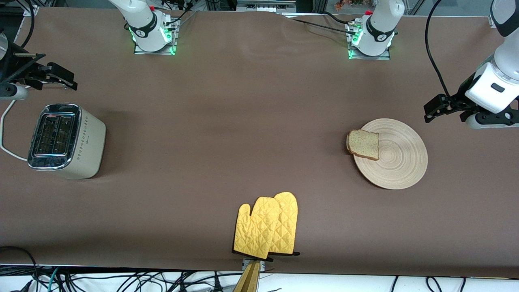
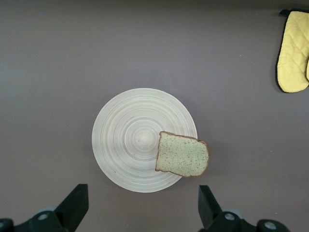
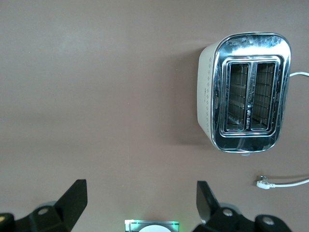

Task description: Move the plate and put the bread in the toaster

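The left hand [image 1: 433,112] hangs in the air with its fingers [image 2: 75,205] spread wide and nothing between them, at the left arm's end of the brown tabletop [image 1: 243,121]. Below it, toward the front camera, lies the large round pale-wood plate with ring grooves [image 1: 395,156]. The square slice of light brown speckled bread with a darker crust [image 1: 363,144] rests on the plate, overhanging the rim on the side toward the right arm.

The right hand [image 1: 61,79] also waits with fingers spread and empty, over the right arm's end of the tabletop. The cream-white boxy two-slot toaster with a chrome top [image 1: 65,140] stands upright just below it, both slots empty, its white cord [image 1: 6,134] trailing beside it.

Well apart from both hands, a pair of yellow quilted oven mitts [image 1: 267,227] lies at the tabletop's near edge.
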